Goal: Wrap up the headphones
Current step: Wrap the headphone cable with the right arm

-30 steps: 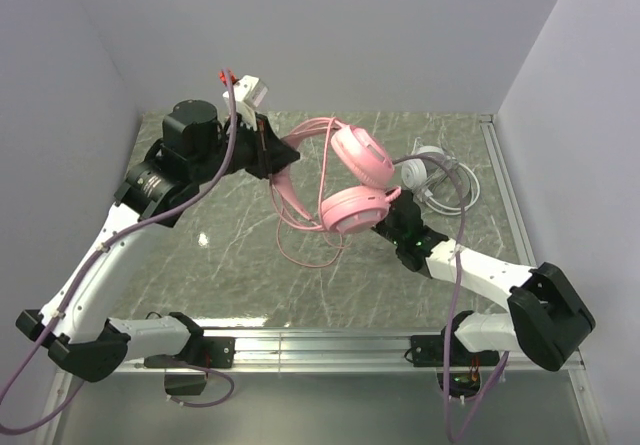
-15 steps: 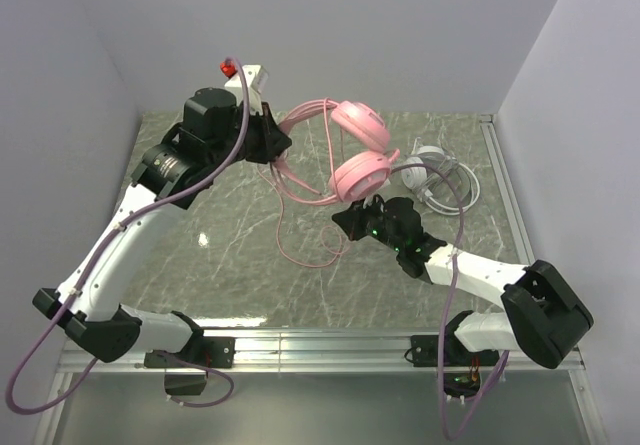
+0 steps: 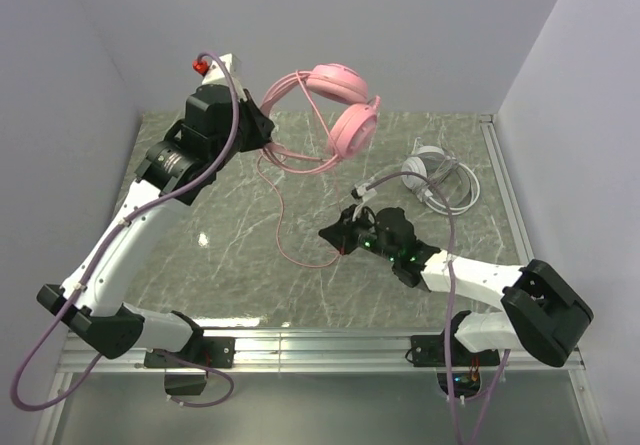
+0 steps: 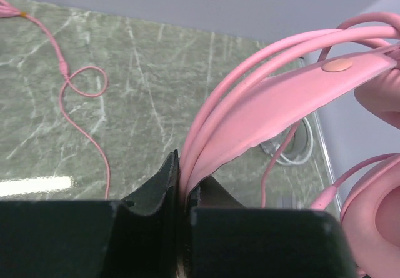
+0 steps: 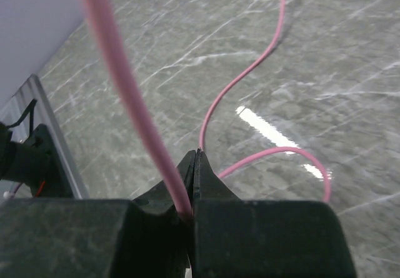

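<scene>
**Pink headset lifted clear, cord now held apart from it**

Over the last second the left arm has raised the pink headphones [image 3: 340,105] from low over the middle of the bench [image 3: 230,265] to high above its far edge, in front of the back wall. The left fingers [image 4: 169,181] are clenched on the headband, and the cups hang off to the right of them. Meanwhile the right arm has pulled away from the cups towards the bench's centre. Its right fingers [image 5: 199,175] are pinched tight on the pink cord [image 3: 278,215], which runs up out of them in the wrist view. The rest of the cord hangs from the headset and trails in loose curves on the bench.

The white-grey headphones [image 3: 428,170] lie untouched at the back right, their thin cord looped beside them.

By my reading, headset and cord are now held separately, which sets up winding. No turns show around the pink headset yet, so wrapping proper has not begun.
</scene>
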### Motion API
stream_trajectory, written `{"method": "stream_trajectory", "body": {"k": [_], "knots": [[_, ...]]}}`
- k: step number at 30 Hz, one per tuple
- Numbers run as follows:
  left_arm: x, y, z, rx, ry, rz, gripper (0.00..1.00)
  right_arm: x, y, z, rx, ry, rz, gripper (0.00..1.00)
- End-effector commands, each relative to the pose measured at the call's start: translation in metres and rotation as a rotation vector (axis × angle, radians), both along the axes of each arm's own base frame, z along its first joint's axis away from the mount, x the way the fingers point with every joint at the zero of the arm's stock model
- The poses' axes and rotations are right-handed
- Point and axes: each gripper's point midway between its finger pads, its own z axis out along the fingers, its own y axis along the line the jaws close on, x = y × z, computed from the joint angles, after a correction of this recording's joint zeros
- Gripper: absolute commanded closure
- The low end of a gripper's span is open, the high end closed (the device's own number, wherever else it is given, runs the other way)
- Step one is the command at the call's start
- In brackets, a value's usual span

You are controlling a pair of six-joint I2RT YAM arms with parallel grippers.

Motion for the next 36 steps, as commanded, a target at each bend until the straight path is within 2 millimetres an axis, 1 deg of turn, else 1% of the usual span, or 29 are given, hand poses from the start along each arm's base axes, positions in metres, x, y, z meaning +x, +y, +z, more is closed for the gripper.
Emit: {"method": "stream_trajectory", "body": {"k": [1, 3, 4, 5, 8, 10, 11, 12, 13, 14, 16, 17, 18, 19, 20, 22, 23, 24, 25, 26, 27, 28, 29, 30, 31, 32, 33, 34, 36], "knots": [[0.026, 0.022, 0.049, -0.177, -0.138, 0.166, 1.00, -0.019, 0.014, 0.002, 0.015, -0.008, 0.046, 1.00], [0.033, 0.030, 0.043, -0.181, -0.141, 0.193, 1.00, -0.024, 0.018, 0.003, 0.007, -0.015, 0.046, 1.00], [0.038, 0.040, 0.042, -0.188, -0.149, 0.221, 1.00, -0.027, 0.019, 0.003, 0.001, -0.014, 0.050, 1.00], [0.042, 0.043, 0.038, -0.200, -0.151, 0.234, 1.00, -0.034, 0.024, 0.003, 0.000, -0.015, 0.068, 1.00], [0.056, 0.059, 0.027, -0.203, -0.140, 0.284, 1.00, -0.045, 0.030, 0.004, -0.006, -0.013, 0.090, 1.00], [0.066, 0.076, 0.021, -0.191, -0.133, 0.355, 1.00, -0.052, 0.032, 0.001, -0.018, -0.007, 0.104, 1.00], [0.071, 0.082, 0.015, -0.183, -0.120, 0.385, 1.00, -0.060, 0.035, 0.002, -0.020, -0.010, 0.123, 1.00], [0.075, 0.088, 0.012, -0.177, -0.120, 0.408, 1.00, -0.063, 0.036, 0.001, -0.024, -0.008, 0.128, 1.00], [0.078, 0.097, 0.009, -0.169, -0.121, 0.442, 1.00, -0.066, 0.035, -0.002, -0.036, -0.001, 0.125, 1.00], [0.082, 0.101, 0.002, -0.159, -0.111, 0.460, 1.00, -0.071, 0.034, 0.000, -0.035, -0.003, 0.134, 1.00], [0.087, 0.108, -0.002, -0.154, -0.121, 0.482, 1.00, -0.080, 0.035, 0.000, -0.042, 0.000, 0.150, 1.00], [0.088, 0.110, -0.011, -0.145, -0.113, 0.494, 1.00, -0.083, 0.034, 0.003, -0.036, 0.000, 0.155, 1.00], [0.088, 0.112, -0.013, -0.147, -0.116, 0.506, 1.00, -0.087, 0.034, 0.004, -0.037, -0.001, 0.163, 1.00], [0.091, 0.113, -0.014, -0.157, -0.123, 0.516, 1.00, -0.094, 0.035, 0.001, -0.054, 0.012, 0.180, 1.00], [0.091, 0.116, -0.021, -0.150, -0.117, 0.533, 1.00, -0.096, 0.035, 0.006, -0.053, 0.003, 0.178, 1.00], [0.093, 0.121, -0.025, -0.155, -0.114, 0.557, 1.00, -0.106, 0.036, 0.004, -0.074, 0.011, 0.195, 1.00], [0.094, 0.124, -0.031, -0.149, -0.108, 0.568, 1.00, -0.108, 0.037, 0.010, -0.066, 0.005, 0.198, 1.00], [0.095, 0.129, -0.032, -0.148, -0.108, 0.582, 1.00, -0.111, 0.035, 0.007, -0.080, 0.014, 0.200, 1.00], [0.096, 0.130, -0.037, -0.143, -0.106, 0.591, 1.00, -0.116, 0.037, 0.009, -0.082, 0.017, 0.211, 1.00], [0.095, 0.134, -0.038, -0.134, -0.109, 0.603, 1.00, -0.116, 0.035, 0.012, -0.082, 0.013, 0.203, 1.00], [0.095, 0.139, -0.040, -0.125, -0.114, 0.630, 1.00, -0.118, 0.032, 0.008, -0.105, 0.025, 0.203, 1.00], [0.094, 0.142, -0.046, -0.097, -0.113, 0.638, 1.00, -0.120, 0.031, 0.010, -0.108, 0.026, 0.204, 1.00], [0.095, 0.144, -0.044, -0.095, -0.133, 0.645, 1.00, -0.120, 0.028, 0.014, -0.108, 0.025, 0.197, 1.00], [0.095, 0.148, -0.046, -0.079, -0.140, 0.661, 1.00, -0.120, 0.023, 0.009, -0.137, 0.038, 0.184, 1.00], [0.093, 0.150, -0.051, -0.047, -0.141, 0.655, 1.00, -0.119, 0.021, 0.016, -0.133, 0.036, 0.174, 1.00], [0.094, 0.149, -0.049, -0.041, -0.154, 0.647, 1.00, -0.116, 0.018, 0.016, -0.152, 0.037, 0.154, 1.00], [0.094, 0.148, -0.051, -0.029, -0.154, 0.635, 1.00, -0.114, 0.011, 0.009, -0.202, 0.051, 0.130, 1.00], [0.094, 0.149, -0.053, -0.020, -0.148, 0.637, 1.00, -0.113, 0.010, 0.015, -0.210, 0.045, 0.123, 1.00], [0.093, 0.151, -0.055, -0.008, -0.141, 0.644, 1.00, -0.114, 0.005, 0.011, -0.246, 0.057, 0.119, 1.00]]}}
